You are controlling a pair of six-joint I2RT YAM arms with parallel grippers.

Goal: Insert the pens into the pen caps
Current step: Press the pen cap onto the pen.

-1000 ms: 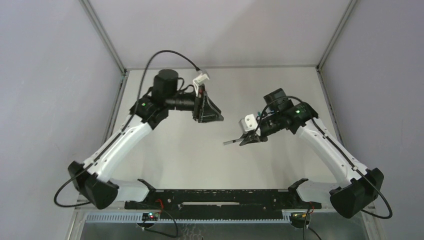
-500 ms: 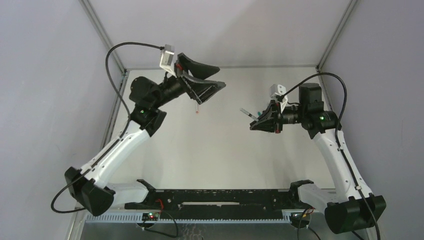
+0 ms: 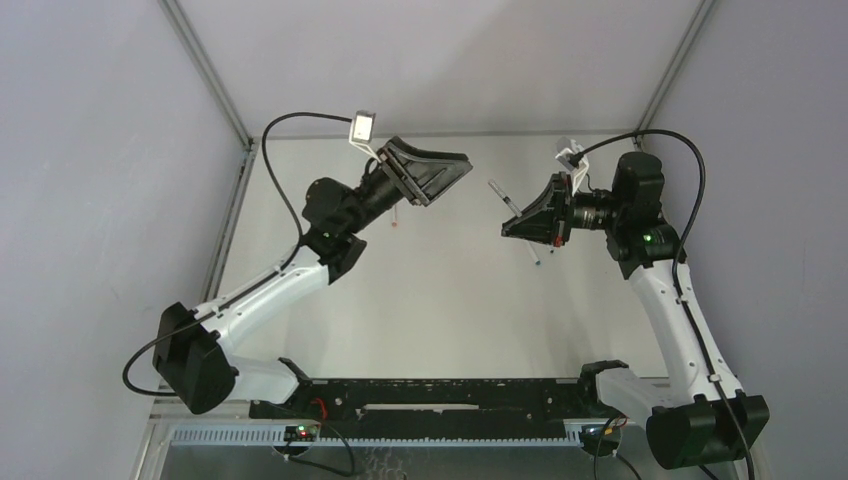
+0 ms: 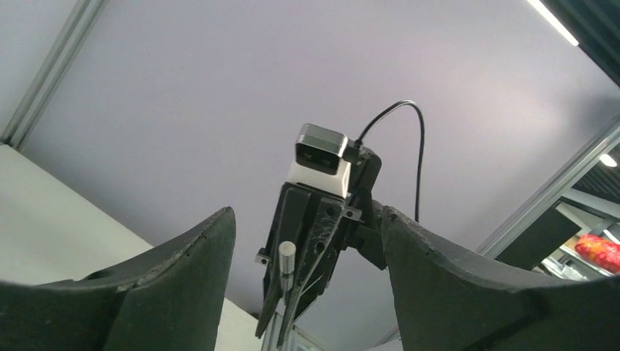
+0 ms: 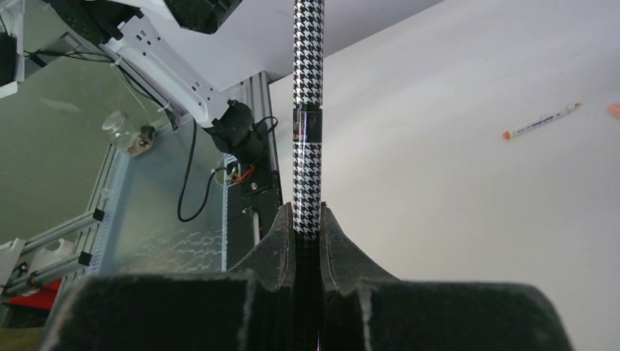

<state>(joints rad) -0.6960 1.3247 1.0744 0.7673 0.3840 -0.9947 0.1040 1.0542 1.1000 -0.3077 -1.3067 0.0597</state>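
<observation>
Above the table (image 3: 450,300), left gripper (image 3: 450,180) has been opened, nothing held. Pen (image 5: 308,88) is clamped by right gripper (image 5: 308,223); left gripper is moving in toward it.

The left gripper (image 3: 450,175) has risen and swung round. A second ago it pointed sideways and slightly down; now it faces the right gripper (image 3: 510,228). Its jaws have spread wide, with nothing between them. A white pen with a reddish tip (image 3: 397,213) now shows on the table, below and behind its fingers, at the spot the gripper covered a second ago. The right gripper has climbed and moved toward the far side. It has turned too, so the houndstooth-patterned pen (image 5: 308,110) clamped in it no longer points low toward the left arm but slants upward ahead of its fingertips. The right arm now stands more upright.
</observation>
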